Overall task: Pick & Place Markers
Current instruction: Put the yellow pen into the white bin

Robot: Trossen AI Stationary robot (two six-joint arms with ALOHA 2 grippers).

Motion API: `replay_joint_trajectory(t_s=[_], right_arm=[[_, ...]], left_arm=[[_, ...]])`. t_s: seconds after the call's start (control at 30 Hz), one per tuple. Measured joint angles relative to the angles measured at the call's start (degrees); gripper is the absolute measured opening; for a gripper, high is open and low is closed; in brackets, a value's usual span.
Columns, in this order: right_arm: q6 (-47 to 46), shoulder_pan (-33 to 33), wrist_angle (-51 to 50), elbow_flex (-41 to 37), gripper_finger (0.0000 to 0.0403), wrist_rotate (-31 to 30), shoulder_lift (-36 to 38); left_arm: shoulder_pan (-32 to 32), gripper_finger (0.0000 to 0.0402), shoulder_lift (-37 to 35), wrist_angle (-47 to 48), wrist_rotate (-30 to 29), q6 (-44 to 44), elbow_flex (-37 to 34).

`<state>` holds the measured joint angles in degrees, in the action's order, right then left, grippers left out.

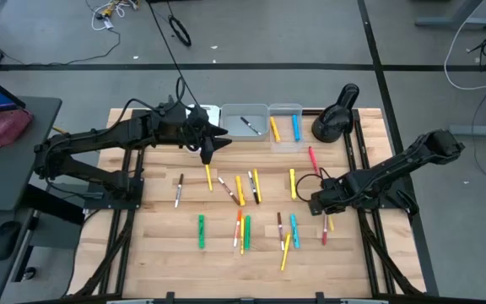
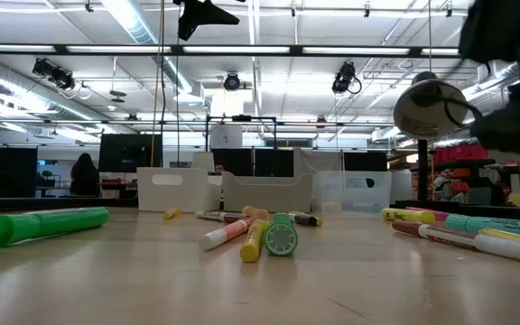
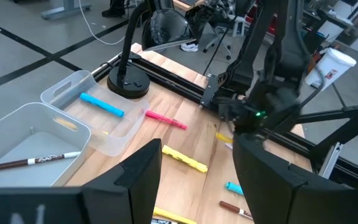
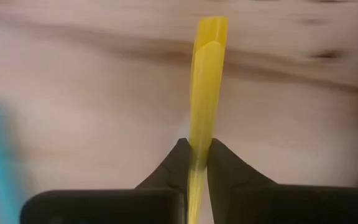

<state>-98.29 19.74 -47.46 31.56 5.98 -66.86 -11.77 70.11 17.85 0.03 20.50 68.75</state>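
Right of the marker scatter (image 1: 243, 211), right gripper (image 4: 196, 155) pinches a yellow marker (image 4: 205, 87) low over the table (image 1: 159, 245) — left gripper (image 3: 194, 180) gapes, hovering near the bins (image 1: 245, 124).

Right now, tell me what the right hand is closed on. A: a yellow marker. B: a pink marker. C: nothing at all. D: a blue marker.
A: the right wrist view shows the right hand pinching a yellow marker between its fingers, just above the wooden table.
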Motion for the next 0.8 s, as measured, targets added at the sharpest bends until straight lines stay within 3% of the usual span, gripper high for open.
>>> replay_joint_trajectory(t_s=[0.27,0.37,0.63,0.8], right_arm=[[3.91,-0.36,2.66,4.45,0.0021,-6.09,4.14],[9.07,-1.58,11.69,6.61,0.0021,-12.03,4.29],[41.33,-10.00,53.46,12.88,0.0020,-27.10,4.10],[57.70,-16.45,57.02,21.85,0.0019,-29.60,3.20]], left_arm=[[0.00,0.0204,0.00,0.31,2.03,-0.02,0.00],[0.00,0.0204,0.04,0.35,4.98,-0.06,0.00],[0.11,0.0204,3.33,-1.75,11.30,0.24,-0.02],[0.15,0.0204,6.55,-10.28,15.35,2.84,-0.02]])
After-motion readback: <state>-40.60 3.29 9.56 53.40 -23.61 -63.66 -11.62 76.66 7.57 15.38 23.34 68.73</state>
